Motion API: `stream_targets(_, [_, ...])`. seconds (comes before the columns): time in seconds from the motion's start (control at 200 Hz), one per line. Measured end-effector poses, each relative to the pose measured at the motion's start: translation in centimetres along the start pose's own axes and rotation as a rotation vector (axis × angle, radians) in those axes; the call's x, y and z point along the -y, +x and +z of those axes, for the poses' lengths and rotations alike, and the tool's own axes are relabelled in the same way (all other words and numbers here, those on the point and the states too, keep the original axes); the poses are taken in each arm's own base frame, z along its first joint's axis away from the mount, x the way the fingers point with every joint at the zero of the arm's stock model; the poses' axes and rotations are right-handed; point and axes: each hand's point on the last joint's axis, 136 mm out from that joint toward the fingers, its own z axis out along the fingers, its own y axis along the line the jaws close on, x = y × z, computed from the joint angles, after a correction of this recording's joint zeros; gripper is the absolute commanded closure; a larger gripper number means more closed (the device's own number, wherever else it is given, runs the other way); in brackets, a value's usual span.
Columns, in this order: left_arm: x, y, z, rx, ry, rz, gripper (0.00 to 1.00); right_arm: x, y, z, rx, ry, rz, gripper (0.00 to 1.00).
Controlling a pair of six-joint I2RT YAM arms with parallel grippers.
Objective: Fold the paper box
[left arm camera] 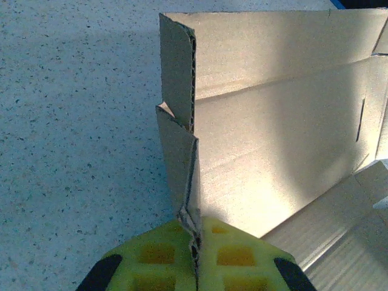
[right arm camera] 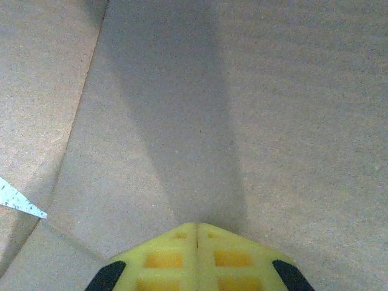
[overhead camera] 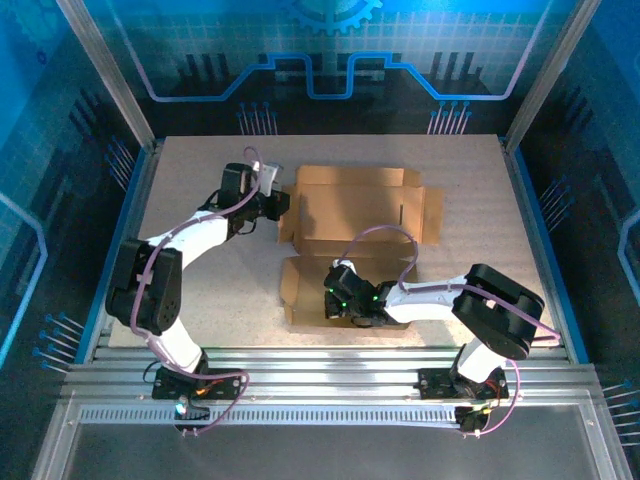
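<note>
the left fingers (left arm camera: 159, 257) pinch shut on an upright side flap of the paper box (overhead camera: 352, 208), likely to hold it raised, while the right fingers (right arm camera: 162, 259), closed on nothing, press the panel beneath their tips flat to the worktop (overhead camera: 200, 160).

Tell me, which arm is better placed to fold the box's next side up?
Probably the left. The left gripper is shut on a raised side flap of the paper box, ready to fold it. The right gripper is shut on nothing, over a flat panel.
</note>
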Motion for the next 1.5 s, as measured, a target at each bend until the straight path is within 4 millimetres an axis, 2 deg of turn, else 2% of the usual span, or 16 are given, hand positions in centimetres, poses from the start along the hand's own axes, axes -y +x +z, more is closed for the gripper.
stream_targets(0.19, [0.9, 0.8, -1.1, 0.028, -0.057, 0.006, 1.0, -0.1, 0.2, 0.0, -0.004, -0.001, -0.001, 0.95])
stream_targets(0.645, [1.0, 2.7, -3.7, 0.1, -0.163, -0.054, 0.99, -0.2, 0.4, 0.0, -0.012, 0.01, 0.03, 1.0])
stream_targets(1.051, [0.1, 4.3, -6.2, 0.127, -0.294, -0.142, 0.99, -0.2, 0.3, 0.1, -0.011, 0.037, 0.082, 1.0])
stream_targets(1.381, [2.0, 5.8, -6.6, 0.166, -0.301, -0.122, 0.95, -0.3, 0.3, 0.2, -0.001, 0.061, 0.073, 1.0])
stream_targets(1.501, [2.1, 6.0, -6.7, 0.176, -0.306, -0.133, 0.95, -0.4, 0.3, 0.2, 0.002, 0.065, 0.066, 1.0])
